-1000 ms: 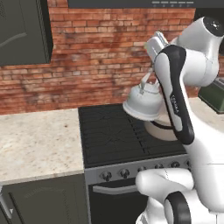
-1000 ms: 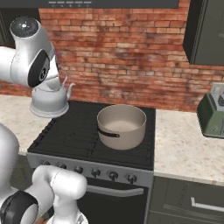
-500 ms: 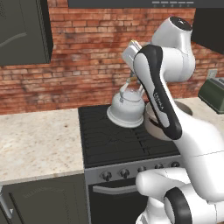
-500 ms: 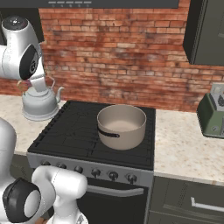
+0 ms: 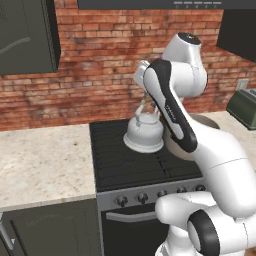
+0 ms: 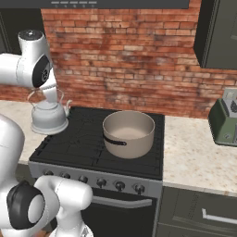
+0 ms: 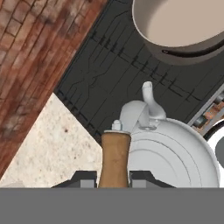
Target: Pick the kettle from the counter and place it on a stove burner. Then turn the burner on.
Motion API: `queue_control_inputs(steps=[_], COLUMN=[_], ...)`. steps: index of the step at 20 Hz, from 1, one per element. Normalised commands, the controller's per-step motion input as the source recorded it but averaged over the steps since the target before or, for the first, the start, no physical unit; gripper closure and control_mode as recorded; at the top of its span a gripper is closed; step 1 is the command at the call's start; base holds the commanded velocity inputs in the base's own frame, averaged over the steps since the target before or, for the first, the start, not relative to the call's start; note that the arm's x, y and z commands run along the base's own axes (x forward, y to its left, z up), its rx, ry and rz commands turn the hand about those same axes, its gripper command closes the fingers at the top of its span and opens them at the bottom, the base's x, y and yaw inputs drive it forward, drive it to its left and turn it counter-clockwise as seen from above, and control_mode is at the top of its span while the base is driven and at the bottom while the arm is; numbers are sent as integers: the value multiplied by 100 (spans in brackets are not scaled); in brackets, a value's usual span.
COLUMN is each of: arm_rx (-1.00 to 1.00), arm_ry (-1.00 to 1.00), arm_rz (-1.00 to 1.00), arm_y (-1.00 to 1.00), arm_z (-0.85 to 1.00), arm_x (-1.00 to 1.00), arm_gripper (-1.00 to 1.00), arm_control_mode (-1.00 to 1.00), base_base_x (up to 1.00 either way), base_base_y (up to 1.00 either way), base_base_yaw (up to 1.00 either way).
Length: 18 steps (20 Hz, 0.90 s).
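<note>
Currently:
Gripper [image 7: 114, 178]: pinching the tan wooden handle at the bottom centre of the hand view.
Kettle [image 5: 144, 132]: hanging above the black cooktop [image 5: 120, 160], centre of the left base view.
Beige pot [image 6: 128, 133]: on the grates, right of the kettle in the right base view.
Counter [image 5: 40, 162]: lower left of the left base view.

Even, bright rendered light — soft shadows, no glare — slightly coarse, unblurred views.

The silvery kettle [image 5: 144, 132] — tan wooden handle up, upright — hangs above the black stove burner [image 5: 120, 150] grates.
</note>
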Motion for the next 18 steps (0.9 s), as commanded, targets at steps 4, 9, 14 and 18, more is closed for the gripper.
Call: queue_control_inputs(steps=[4,9,14,18], arm_rx=[-1,-3,-4,-2], arm_ry=[3,2,8,18], arm_rz=[4,1,1,0], arm_y=[3,2,10,18], arm_z=[-43,-43,-49,-47], arm_x=[55,59,62,65], arm_gripper=[100,100,100,100], arm_control_mode=[-100,-100,-100,-100], base_base_x=[0,0,0,0], base_base_y=[0,0,0,0], base_base_yaw=[0,0,0,0])
